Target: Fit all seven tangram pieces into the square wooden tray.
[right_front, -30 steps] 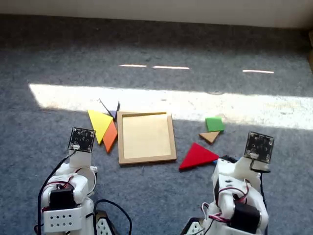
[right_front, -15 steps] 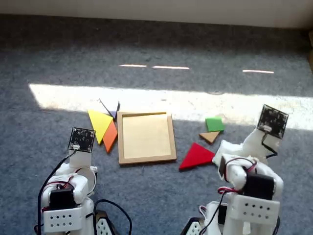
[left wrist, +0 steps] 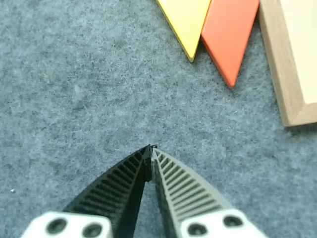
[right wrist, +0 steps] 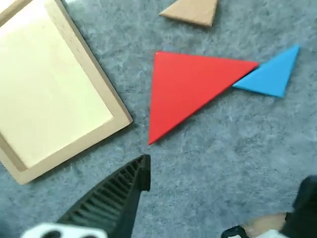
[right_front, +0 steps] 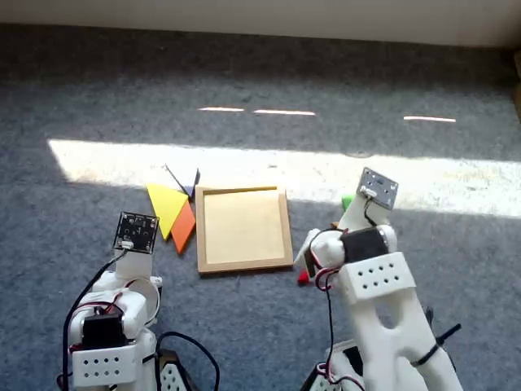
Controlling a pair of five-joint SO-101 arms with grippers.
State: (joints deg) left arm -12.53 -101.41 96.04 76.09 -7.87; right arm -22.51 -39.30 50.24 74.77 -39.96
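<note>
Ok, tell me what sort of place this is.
Probably an indoor room near a window, set up for robot practice: grey-blue carpet covers the work surface, a bright band of sunlight crosses it, and a square wooden tray lies on it.

Red triangle point(right wrist: 187, 86) — blue triangle point(right wrist: 271, 76)

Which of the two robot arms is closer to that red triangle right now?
Right. The right gripper hangs open close to the red triangle. The left gripper is shut, on the tray's other side, near the yellow piece and orange piece.
</note>
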